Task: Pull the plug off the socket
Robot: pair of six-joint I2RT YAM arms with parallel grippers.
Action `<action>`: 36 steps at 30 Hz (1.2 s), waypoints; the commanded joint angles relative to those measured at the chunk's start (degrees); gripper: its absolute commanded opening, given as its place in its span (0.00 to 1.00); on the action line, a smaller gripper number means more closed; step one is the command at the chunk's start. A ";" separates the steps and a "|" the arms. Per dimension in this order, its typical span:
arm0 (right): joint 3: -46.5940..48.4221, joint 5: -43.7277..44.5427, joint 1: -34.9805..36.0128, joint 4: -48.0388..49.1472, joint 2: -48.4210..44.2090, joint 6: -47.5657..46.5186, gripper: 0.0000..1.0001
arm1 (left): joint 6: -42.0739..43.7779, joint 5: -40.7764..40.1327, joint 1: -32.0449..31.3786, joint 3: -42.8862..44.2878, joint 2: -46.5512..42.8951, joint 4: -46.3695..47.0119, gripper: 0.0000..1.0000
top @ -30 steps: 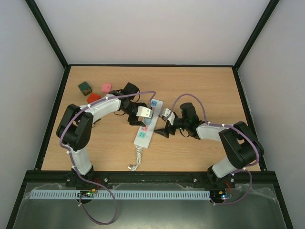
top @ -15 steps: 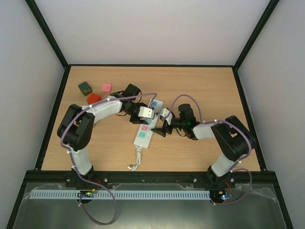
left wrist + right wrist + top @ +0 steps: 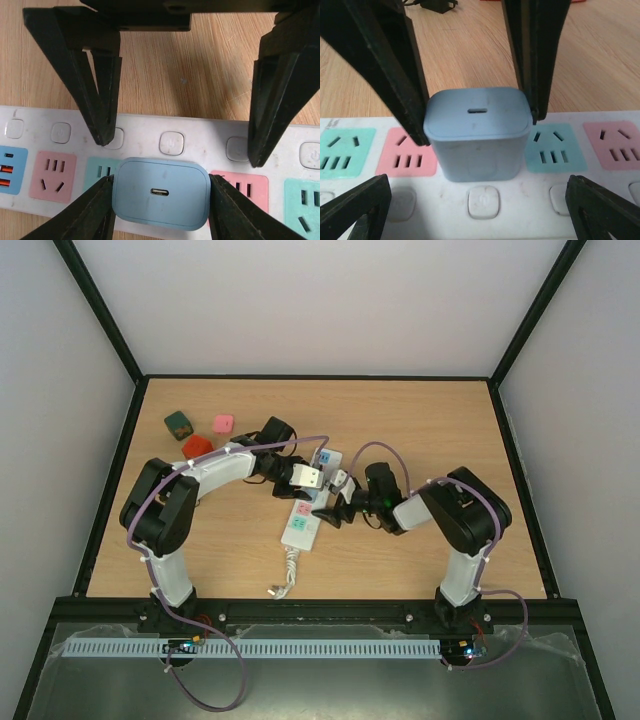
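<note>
Left wrist view: my left gripper [image 3: 161, 181] pinches the blue plug [image 3: 160, 197] by both sides, plug seated mid-socket [image 3: 200, 142]; at 12 o'clock my right gripper [image 3: 177, 152] hangs spread wide.

place: robot lab test cell | shown by: plain white walls [image 3: 320, 310] and black frame [image 3: 100, 308] enclosing a wooden table [image 3: 430, 420] | left arm [image 3: 220, 462], right arm [image 3: 462, 580] bolted at table's near edge | slotted cable duct [image 3: 250, 648] in front

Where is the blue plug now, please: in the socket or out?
In. The plug sits flush on the socket, no prongs showing, in both wrist views.
</note>
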 commanded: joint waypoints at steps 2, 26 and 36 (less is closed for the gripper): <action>2.71 0.42 0.27 3.98 2.49 1.42 0.93 | 0.25 2.68 -0.31 -1.16 -0.53 -2.19 0.48; 5.31 3.62 2.02 -9.40 2.46 -5.92 0.86 | -0.75 7.06 1.30 0.19 -1.98 -3.95 0.39; 4.56 2.39 2.06 -7.69 4.03 -5.46 0.87 | -0.75 8.42 1.77 -0.98 -3.78 -3.62 0.38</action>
